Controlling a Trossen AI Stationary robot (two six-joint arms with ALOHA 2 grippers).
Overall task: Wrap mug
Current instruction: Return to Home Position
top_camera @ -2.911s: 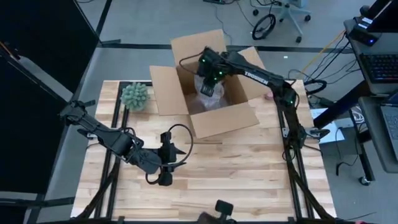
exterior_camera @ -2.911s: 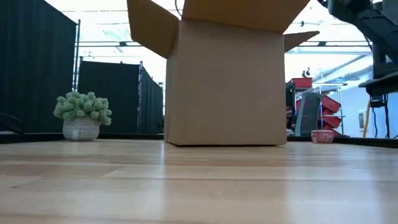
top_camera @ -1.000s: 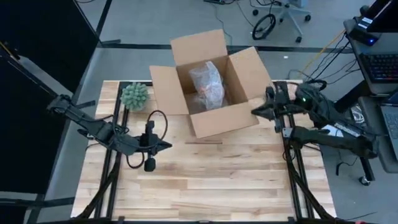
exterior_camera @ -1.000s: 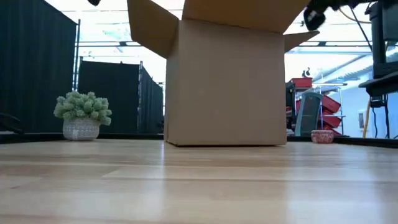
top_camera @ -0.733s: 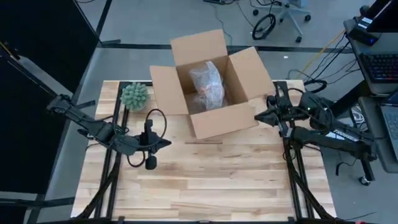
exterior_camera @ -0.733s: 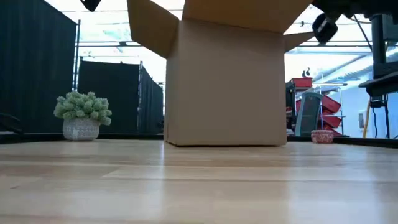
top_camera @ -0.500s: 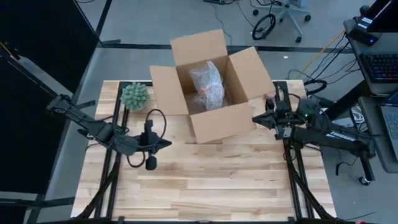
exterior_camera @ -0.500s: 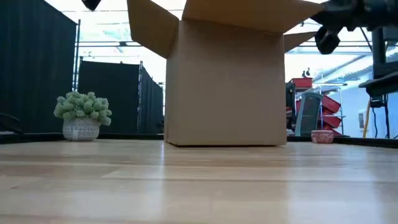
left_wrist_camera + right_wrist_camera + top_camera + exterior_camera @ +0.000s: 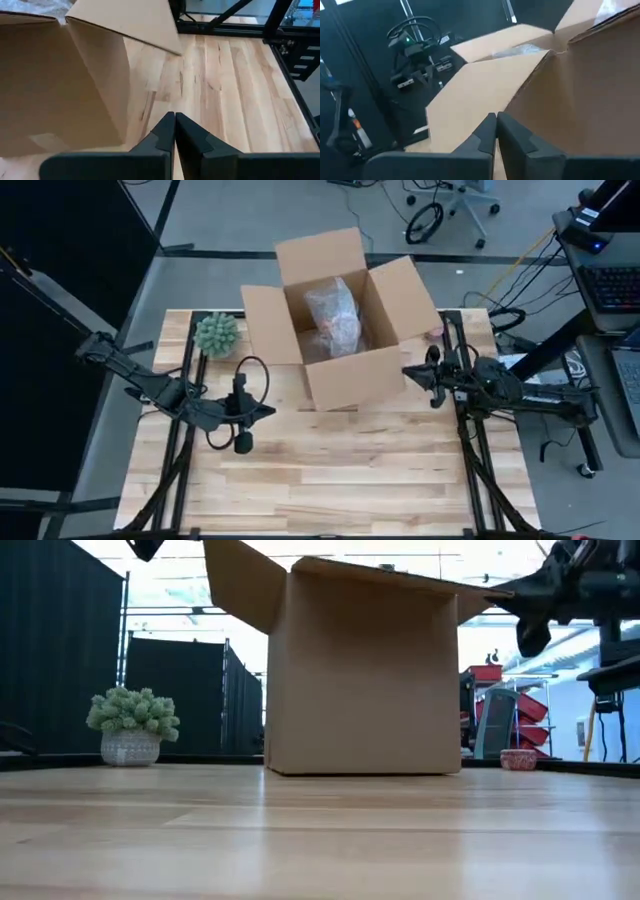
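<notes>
No legible text, label or number

The pale wooden surface (image 9: 350, 470) carries an open cardboard box (image 9: 360, 380) near its far edge, a small potted plant (image 9: 216, 335) just left of it, and a little bowl (image 9: 518, 759) to its right.
</notes>
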